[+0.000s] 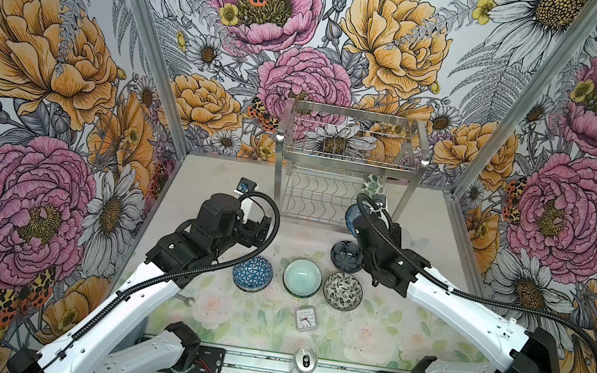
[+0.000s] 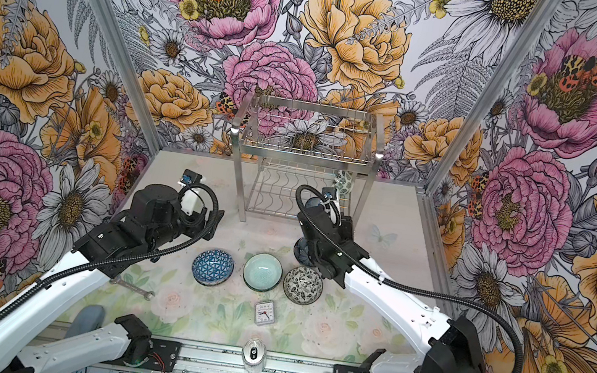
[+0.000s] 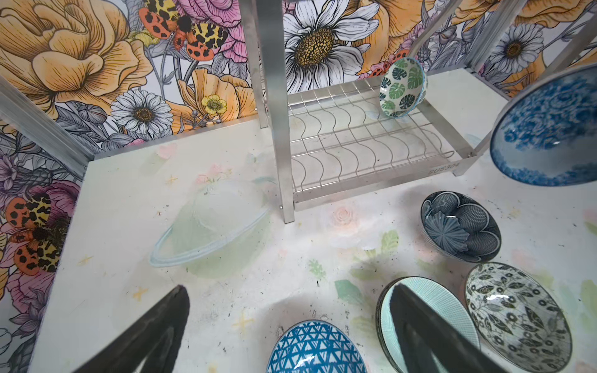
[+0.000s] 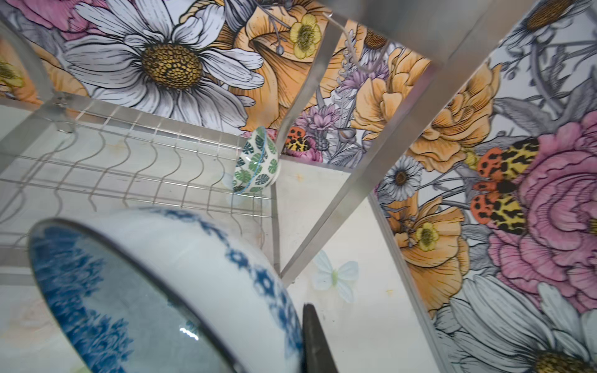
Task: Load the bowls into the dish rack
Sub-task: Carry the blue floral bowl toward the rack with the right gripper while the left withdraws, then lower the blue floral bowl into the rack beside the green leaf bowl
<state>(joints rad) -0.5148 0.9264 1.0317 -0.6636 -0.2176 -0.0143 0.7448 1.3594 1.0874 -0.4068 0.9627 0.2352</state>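
The steel dish rack stands at the back of the table. A green-leaf bowl leans on edge in its lower tier, at the right end. My right gripper is shut on the wall of a blue floral bowl, tilted in front of that tier. One finger shows outside the bowl; the other is hidden. On the table sit a navy petal bowl, a blue triangle bowl, a pale teal bowl and a black-white leaf bowl. My left gripper hangs open and empty above the blue triangle bowl.
A small square clock lies in front of the row of bowls and a drink can stands at the front edge. A wrench lies under the left arm. The rack's front legs and the flowered walls close in the back.
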